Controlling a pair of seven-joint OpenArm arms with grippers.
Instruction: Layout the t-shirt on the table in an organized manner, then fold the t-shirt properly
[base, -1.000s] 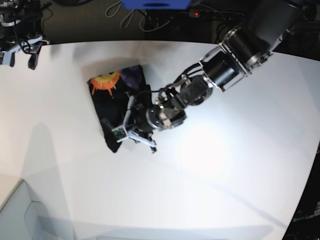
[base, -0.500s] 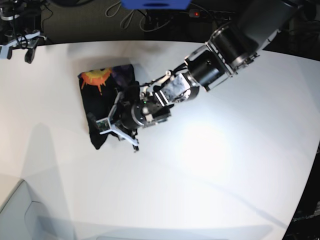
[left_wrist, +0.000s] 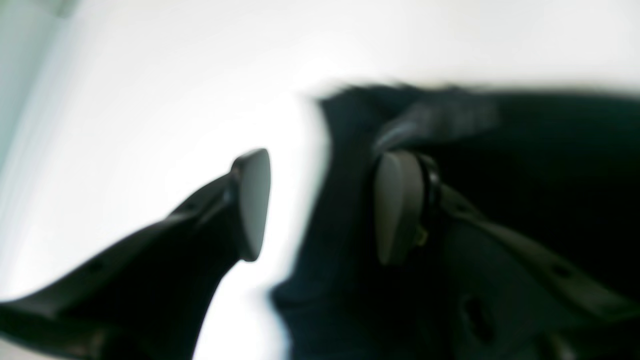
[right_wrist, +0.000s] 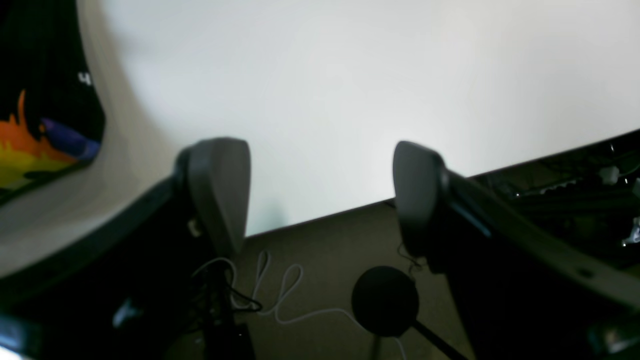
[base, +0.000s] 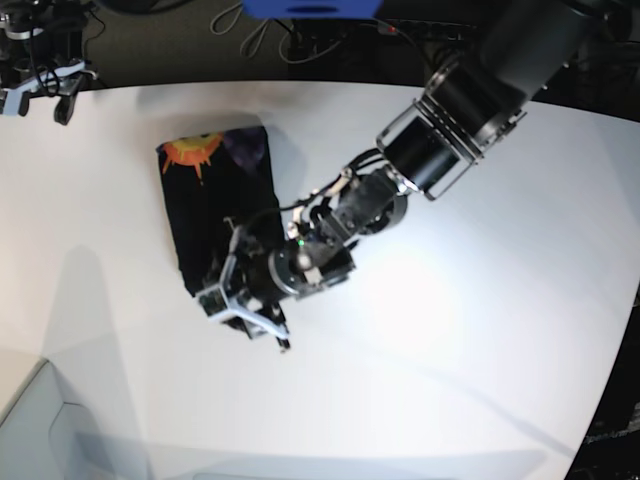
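Observation:
The t-shirt (base: 215, 205) lies folded into a narrow black rectangle on the white table (base: 450, 330), with its orange sun and purple print at the far end. My left gripper (base: 247, 318) is open at the shirt's near end. In the left wrist view the shirt's (left_wrist: 525, 150) edge runs between the pads of the left gripper (left_wrist: 322, 205). One finger is over bare table, the other over the cloth. My right gripper (base: 38, 98) is open and empty at the table's far left edge. In its wrist view the right gripper (right_wrist: 317, 195) hangs over that edge, and a printed corner of the shirt (right_wrist: 40, 100) shows.
Past the table's far edge (right_wrist: 320, 220) is dark floor with cables (right_wrist: 280, 295) and a round black stand base (right_wrist: 385, 300). A blue object (base: 310, 8) sits beyond the far edge. Wide bare tabletop (base: 470, 300) surrounds the shirt.
The shirt slid left and a little farther away a second ago, then stayed put. My left gripper has moved along it toward its near end. The right arm barely moved.

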